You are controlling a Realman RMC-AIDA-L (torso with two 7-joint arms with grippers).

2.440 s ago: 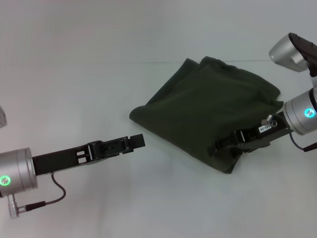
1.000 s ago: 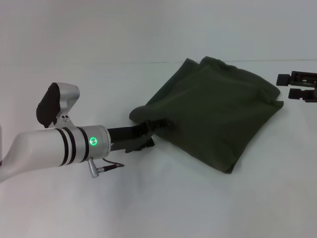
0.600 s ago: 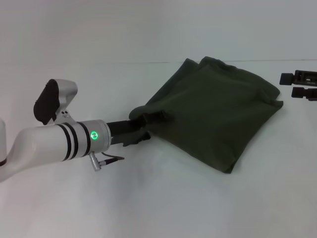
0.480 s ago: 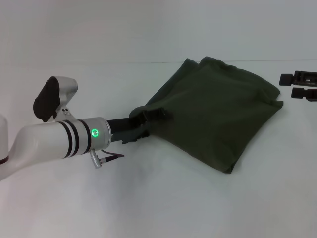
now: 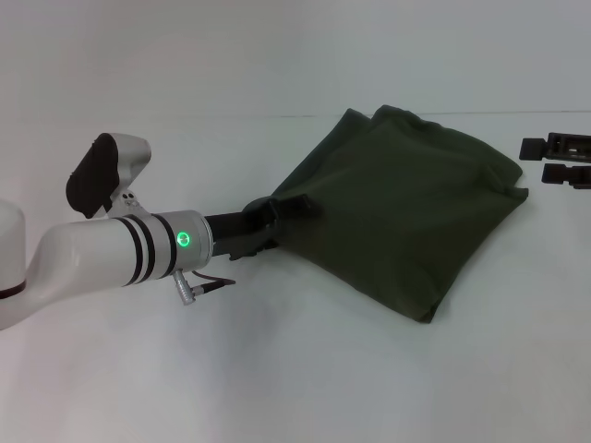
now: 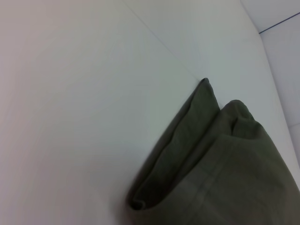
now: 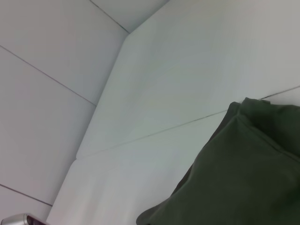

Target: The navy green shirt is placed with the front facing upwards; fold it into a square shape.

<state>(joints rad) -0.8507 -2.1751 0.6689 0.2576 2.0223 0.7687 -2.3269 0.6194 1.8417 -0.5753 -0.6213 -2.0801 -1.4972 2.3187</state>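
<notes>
The navy green shirt [image 5: 402,208] lies folded into a rough square, turned like a diamond, right of the table's middle. No lettering shows. My left gripper [image 5: 277,226] is at the shirt's left corner, shut on the cloth, which is bunched and slightly raised there. The left wrist view shows the layered folded edge of the shirt [image 6: 211,159] close up. My right gripper [image 5: 545,159] hovers open at the far right, apart from the shirt. The right wrist view shows part of the shirt [image 7: 234,183] from farther off.
The white table [image 5: 277,369] carries only the shirt. A thin seam [image 5: 185,117] runs across the table behind the shirt. My left arm's white forearm [image 5: 102,263] stretches over the table's left part.
The right arm has left the shirt's right edge and drawn back to the far right. The left gripper has come in from the front left, closed on the shirt's left corner and risen slightly.
</notes>
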